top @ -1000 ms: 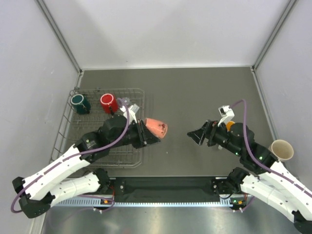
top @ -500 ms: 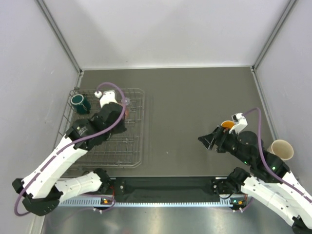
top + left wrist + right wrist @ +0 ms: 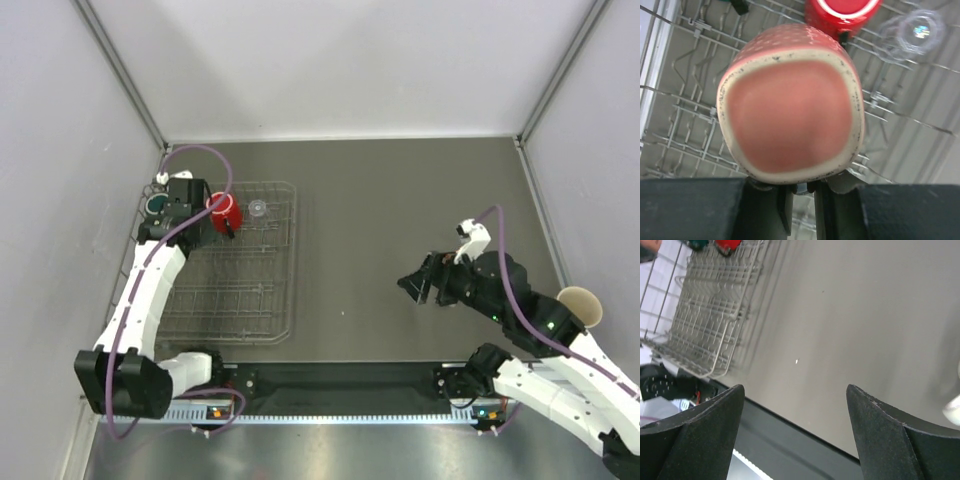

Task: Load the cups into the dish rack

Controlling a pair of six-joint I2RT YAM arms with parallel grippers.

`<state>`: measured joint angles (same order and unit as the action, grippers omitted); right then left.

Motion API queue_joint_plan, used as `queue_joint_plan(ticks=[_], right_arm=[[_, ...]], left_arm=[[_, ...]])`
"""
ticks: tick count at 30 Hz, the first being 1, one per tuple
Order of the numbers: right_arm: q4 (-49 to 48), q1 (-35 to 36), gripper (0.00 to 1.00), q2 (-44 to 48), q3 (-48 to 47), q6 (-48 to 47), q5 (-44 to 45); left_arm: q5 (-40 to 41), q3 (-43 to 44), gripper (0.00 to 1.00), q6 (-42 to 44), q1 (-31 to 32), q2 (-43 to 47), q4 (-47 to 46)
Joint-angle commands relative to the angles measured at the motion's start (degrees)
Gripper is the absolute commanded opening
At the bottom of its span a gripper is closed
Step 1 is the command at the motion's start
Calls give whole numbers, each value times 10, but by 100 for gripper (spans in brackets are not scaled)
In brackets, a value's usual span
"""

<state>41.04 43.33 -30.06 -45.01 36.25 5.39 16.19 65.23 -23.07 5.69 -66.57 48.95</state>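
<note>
My left gripper (image 3: 188, 215) hangs over the far left part of the dish rack (image 3: 262, 300), between the dark green mug (image 3: 153, 206) and the red mug (image 3: 224, 210). In the left wrist view it (image 3: 801, 187) is shut on the small pink mug (image 3: 790, 112), held above the rack wires (image 3: 685, 125) with the red mug (image 3: 840, 12) and the tiny clear glass (image 3: 917, 30) beyond. The top view hides the pink mug under the wrist. The clear glass (image 3: 258, 209) stands in the rack. My right gripper (image 3: 412, 283) (image 3: 795, 390) is open and empty over bare table. The tan cup (image 3: 583, 305) stands at the right edge.
The white mug with orange inside is hidden under my right arm. Grey walls close off the table at left, right and back. In the right wrist view the rack (image 3: 710, 315) lies far to the upper left and the table's front rail (image 3: 790, 440) runs below the fingers.
My left arm has swung from the rack's right side to its far left corner with the pink mug in it. My right gripper has shifted slightly and stays open.
</note>
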Motion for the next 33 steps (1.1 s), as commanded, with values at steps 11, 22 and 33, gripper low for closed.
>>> queue_joint_plan(ticks=[11, 22, 33], right_arm=[[-139, 2, 82, -40, 35, -57, -119], [-138, 2, 83, 26, 57, -61, -102], [-125, 1, 83, 31, 59, -75, -95]], left_arm=[[20, -34, 0, 43, -69, -109, -186], [53, -19, 0, 13, -75, -206, -220], [-10, 4, 0, 16, -122, -267, -285]])
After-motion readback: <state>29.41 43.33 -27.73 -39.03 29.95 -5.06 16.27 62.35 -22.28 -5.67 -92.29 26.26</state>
